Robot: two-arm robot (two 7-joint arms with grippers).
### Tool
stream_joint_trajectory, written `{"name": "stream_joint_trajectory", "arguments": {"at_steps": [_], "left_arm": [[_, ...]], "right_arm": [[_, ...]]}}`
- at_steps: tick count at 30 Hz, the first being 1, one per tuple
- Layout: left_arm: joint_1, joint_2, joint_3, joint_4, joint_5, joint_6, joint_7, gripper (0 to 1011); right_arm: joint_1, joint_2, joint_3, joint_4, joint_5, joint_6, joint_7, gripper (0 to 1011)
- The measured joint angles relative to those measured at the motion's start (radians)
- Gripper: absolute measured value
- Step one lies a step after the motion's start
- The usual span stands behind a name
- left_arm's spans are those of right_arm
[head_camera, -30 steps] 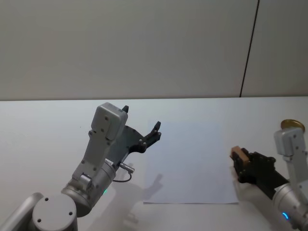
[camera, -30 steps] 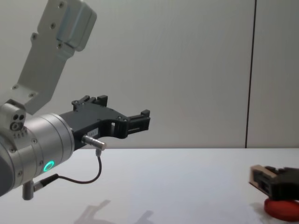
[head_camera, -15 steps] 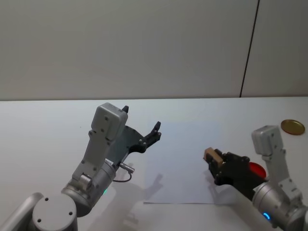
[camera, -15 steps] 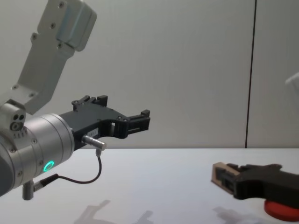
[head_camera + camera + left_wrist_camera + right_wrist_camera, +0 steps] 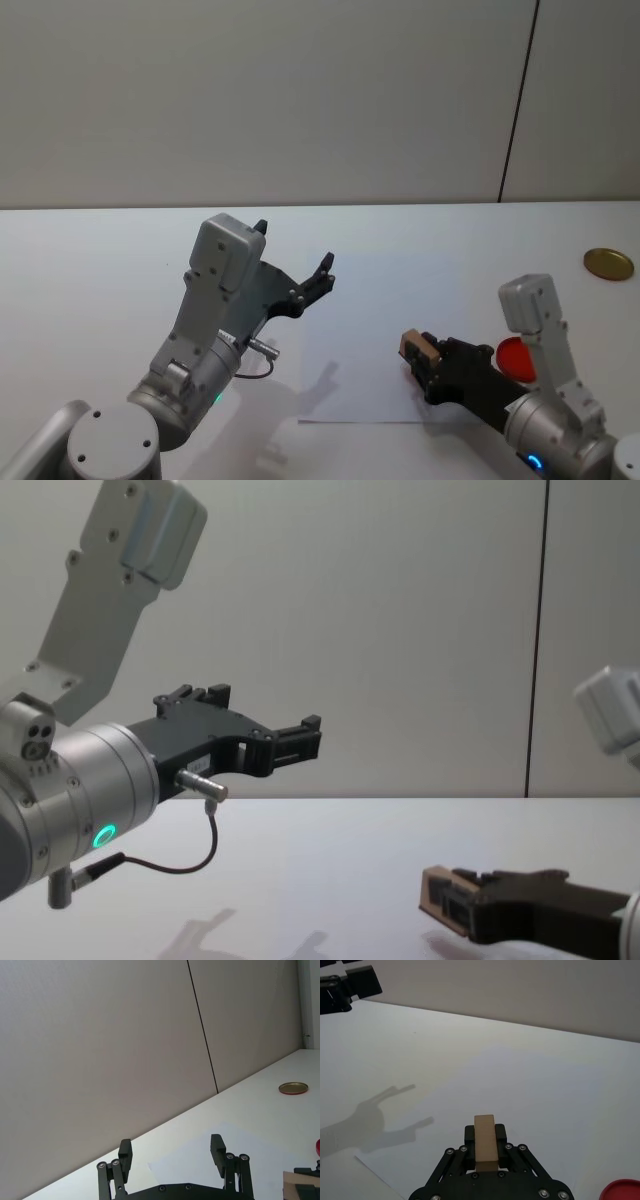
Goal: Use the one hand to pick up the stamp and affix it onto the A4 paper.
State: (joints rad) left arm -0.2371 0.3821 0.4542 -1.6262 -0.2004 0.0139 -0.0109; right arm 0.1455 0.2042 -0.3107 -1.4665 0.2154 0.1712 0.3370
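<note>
The stamp (image 5: pixel 414 347), a light-tan wooden block, is clamped between the black fingers of my right gripper (image 5: pixel 422 360), which is shut on it. It hangs just above the near right part of the A4 paper (image 5: pixel 385 320). In the right wrist view the stamp (image 5: pixel 484 1141) stands upright between the fingers over the paper (image 5: pixel 520 1090). The chest view has the stamp (image 5: pixel 434 895) at the tip of the right gripper (image 5: pixel 450 908), low over the table. My left gripper (image 5: pixel 296 262) is held up and open beside the paper's left edge; its fingers (image 5: pixel 125 1153) hold nothing.
A flat round red ink pad (image 5: pixel 515 356) lies on the table right of the paper, behind my right arm; its rim (image 5: pixel 620 1193) peeks into the right wrist view. A gold round lid (image 5: pixel 608 263) lies far right. The white table (image 5: pixel 90 270) stretches to the left.
My right gripper has carried the stamp leftward from beside the ink pad to above the paper's near right part. The left arm has stayed still.
</note>
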Motion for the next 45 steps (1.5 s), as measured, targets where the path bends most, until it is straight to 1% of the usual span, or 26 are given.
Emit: {"name": "stream_joint_trajectory", "arguments": {"at_steps": [11,27,37,40,45], "left_arm": [[0.000,0.000,0.000,0.000,0.000,0.000,0.000,993],[0.000,0.000,0.000,0.000,0.000,0.000,0.000,993],[0.000,0.000,0.000,0.000,0.000,0.000,0.000,993],[0.000,0.000,0.000,0.000,0.000,0.000,0.000,993],[0.000,0.000,0.000,0.000,0.000,0.000,0.000,993]], "right_arm": [[0.008,-0.007,-0.007,0.036,0.002,0.017,0.013,220],[0.027,-0.012,-0.010,0.070,-0.015,0.036,0.034,220],[0.027,-0.009,-0.010,0.061,-0.015,0.041,0.034,220],[0.025,-0.006,-0.009,0.050,-0.012,0.043,0.031,220],[0.026,0.002,0.003,0.019,0.000,0.038,0.016,220]]}}
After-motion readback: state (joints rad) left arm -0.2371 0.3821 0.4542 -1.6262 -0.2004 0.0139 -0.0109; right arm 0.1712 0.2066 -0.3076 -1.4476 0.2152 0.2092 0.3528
